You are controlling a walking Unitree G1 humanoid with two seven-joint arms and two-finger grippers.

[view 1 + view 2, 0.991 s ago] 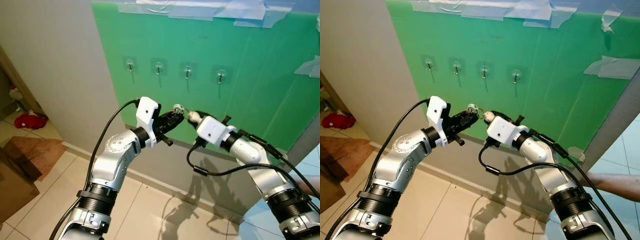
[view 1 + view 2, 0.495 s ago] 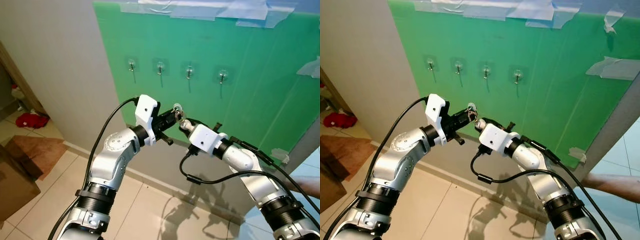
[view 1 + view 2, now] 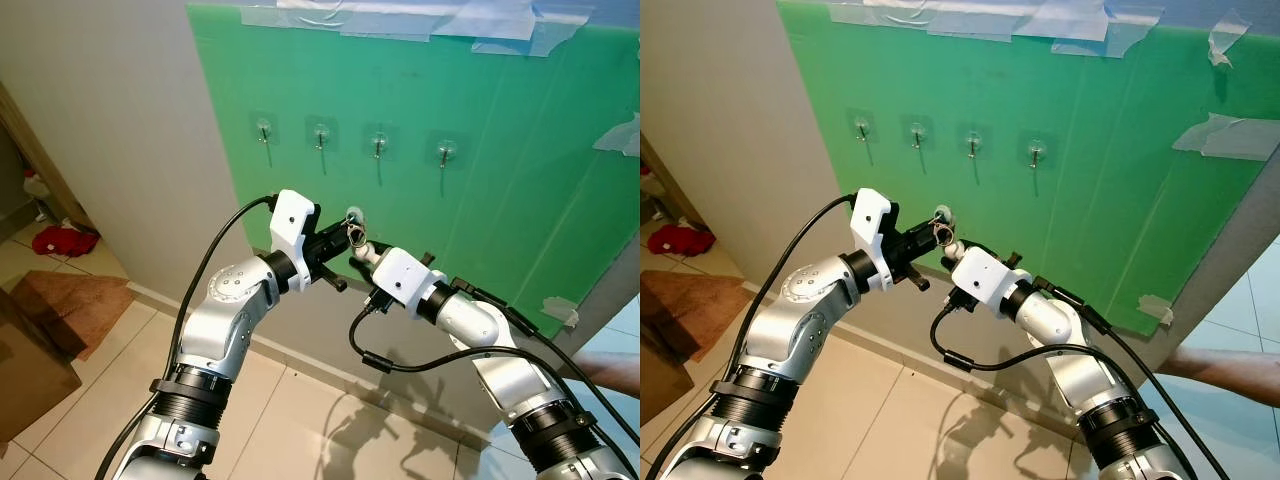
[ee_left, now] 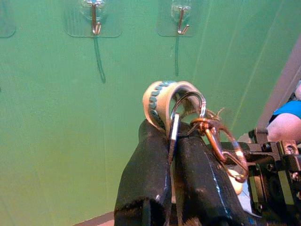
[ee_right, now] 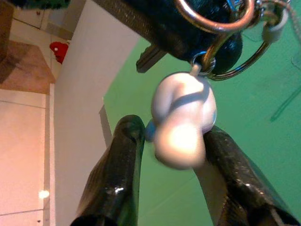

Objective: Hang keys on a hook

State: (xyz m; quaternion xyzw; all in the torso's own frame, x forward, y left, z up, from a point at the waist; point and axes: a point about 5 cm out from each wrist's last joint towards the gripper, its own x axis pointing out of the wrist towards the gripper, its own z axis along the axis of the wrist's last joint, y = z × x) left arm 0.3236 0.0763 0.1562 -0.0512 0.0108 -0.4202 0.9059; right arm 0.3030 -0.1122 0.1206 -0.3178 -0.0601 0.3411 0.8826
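Note:
My left gripper (image 3: pixel 343 234) is shut on a bunch of keys (image 3: pixel 353 221), held up in front of the green board (image 3: pixel 500 200). The left wrist view shows a silver ring (image 4: pixel 189 100), a white and blue strap loop (image 4: pixel 157 96) and a copper clip (image 4: pixel 221 146) sticking out past its fingers (image 4: pixel 150 146). A white charm (image 5: pixel 181 125) hangs from the ring. My right gripper (image 3: pixel 358 251) is open just below the keys, its fingers (image 5: pixel 123 155) on either side of the charm. Several hooks (image 3: pixel 378 141) sit in a row on the board above.
The green board is taped to a grey wall (image 3: pixel 110 130). A person's forearm (image 3: pixel 1230 365) reaches in at the lower right. At the left a red cloth (image 3: pixel 60 241) lies on the floor by a brown mat (image 3: pixel 70 300). Tiled floor (image 3: pixel 300 420) lies below.
My right gripper has moved left to the keys held by my left gripper, and now flanks the white charm. The left gripper has stayed put.

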